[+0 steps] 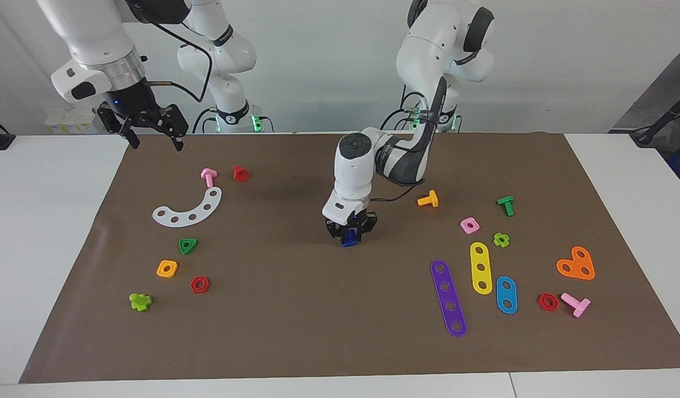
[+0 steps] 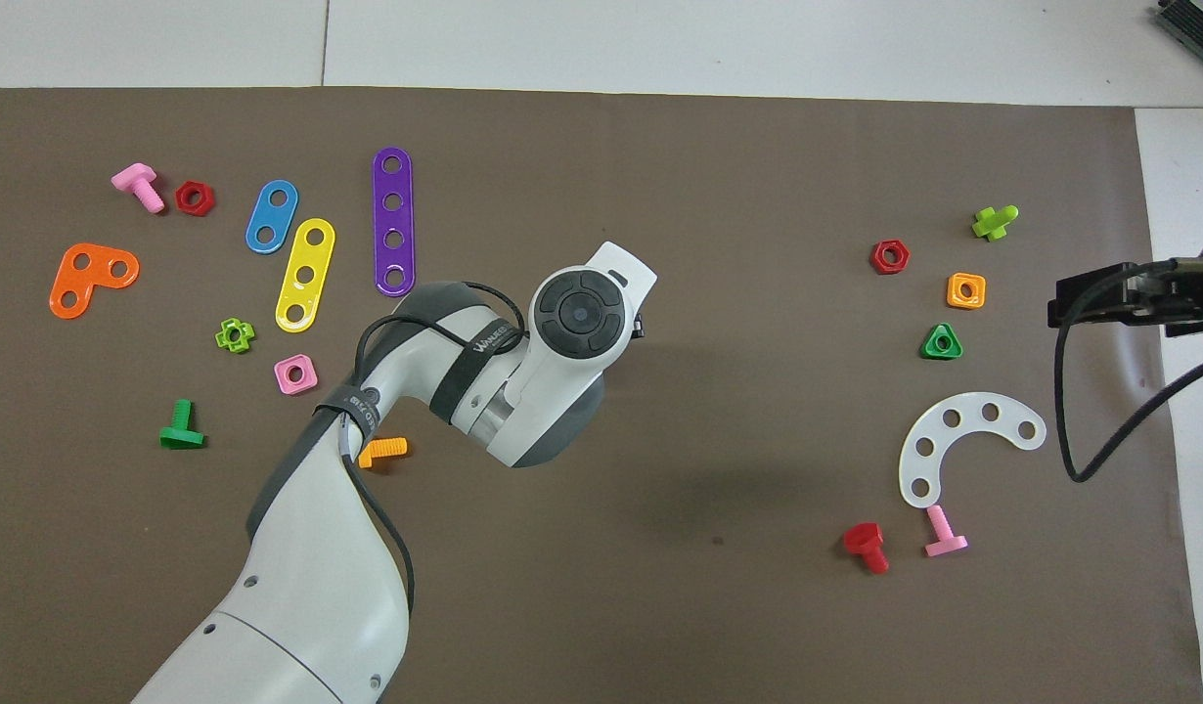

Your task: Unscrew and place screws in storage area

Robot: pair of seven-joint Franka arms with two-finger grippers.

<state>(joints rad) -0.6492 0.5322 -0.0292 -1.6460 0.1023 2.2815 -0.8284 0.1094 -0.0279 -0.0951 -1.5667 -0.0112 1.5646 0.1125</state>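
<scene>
A dark-blue screw (image 1: 349, 239) sits low at the middle of the brown mat, and my left gripper (image 1: 350, 234) points straight down, shut on it. From overhead the left arm's wrist (image 2: 582, 315) hides the screw. The storage area lies toward the right arm's end: a white curved strip (image 1: 188, 209) (image 2: 963, 442), a green triangle nut (image 1: 188, 245), an orange square nut (image 1: 167, 268) and a red hexagon nut (image 1: 199, 284). My right gripper (image 1: 153, 142) waits raised and open over the middle of the mat's right edge.
A pink bolt (image 1: 208, 177), a red bolt (image 1: 240, 173) and a lime piece (image 1: 140, 301) lie around the storage area. Toward the left arm's end lie an orange bolt (image 1: 428, 199), a green bolt (image 1: 506, 205), purple (image 1: 448, 297), yellow and blue strips, and an orange plate (image 1: 576, 264).
</scene>
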